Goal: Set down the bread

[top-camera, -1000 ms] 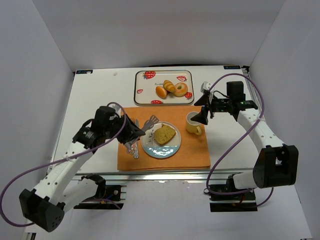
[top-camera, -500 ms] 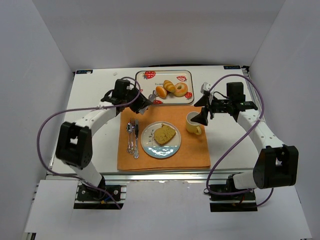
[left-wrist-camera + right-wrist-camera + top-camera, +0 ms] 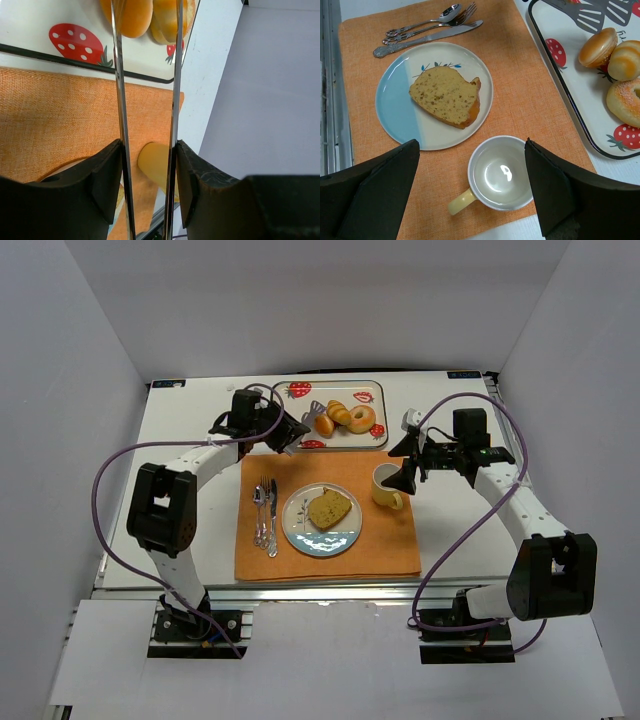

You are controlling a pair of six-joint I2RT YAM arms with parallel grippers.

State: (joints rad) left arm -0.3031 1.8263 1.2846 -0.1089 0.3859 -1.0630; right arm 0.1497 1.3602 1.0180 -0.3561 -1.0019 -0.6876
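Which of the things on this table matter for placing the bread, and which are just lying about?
In the job:
tongs, clamped in the left gripper
bread slice on the plate
tray with the pastries

Lying about:
cup
cutlery
orange mat
right gripper, open above the cup

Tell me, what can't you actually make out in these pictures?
Left wrist view: the tongs held in the left hand run off the top edge, so their tips are unseen; the buns are cropped too.
Top view: whether the tongs touch the buns is too small to tell.
Right wrist view: the tray and sugared doughnut are cut off by the right edge; the right hand shows only its finger ends.
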